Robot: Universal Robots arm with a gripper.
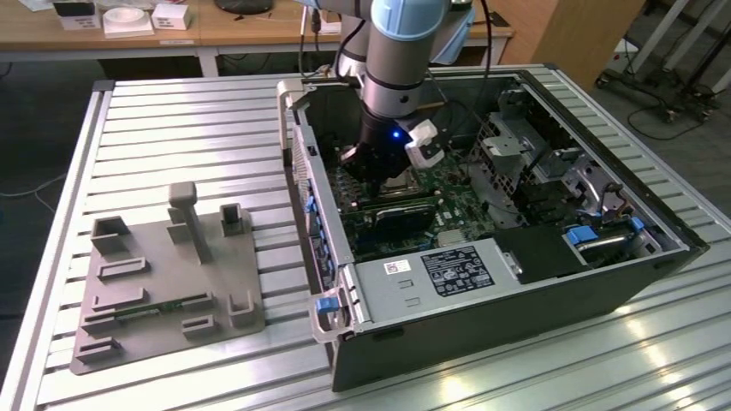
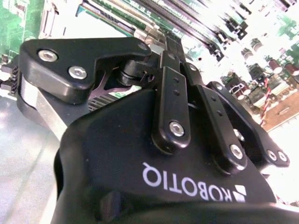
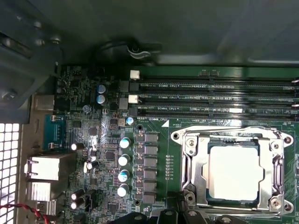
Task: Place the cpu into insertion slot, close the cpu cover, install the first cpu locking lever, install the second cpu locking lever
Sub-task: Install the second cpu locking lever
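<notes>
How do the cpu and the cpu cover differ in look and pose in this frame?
In the first wrist view, the cpu is a solid, matte pale-grey square, while the cpu cover is a shiny silver frame with a large square window. The cpu sits inside the insertion slot; the cpu cover lies flat around it, framing it through the window. The cpu is the smaller of the two. Both are square, metal-topped and level with the green board.

Silvery-grey cpu [image 3: 232, 171], silver cpu cover [image 3: 196, 170], green motherboard [image 3: 159, 140], black gripper [image 2: 159, 46].
</notes>
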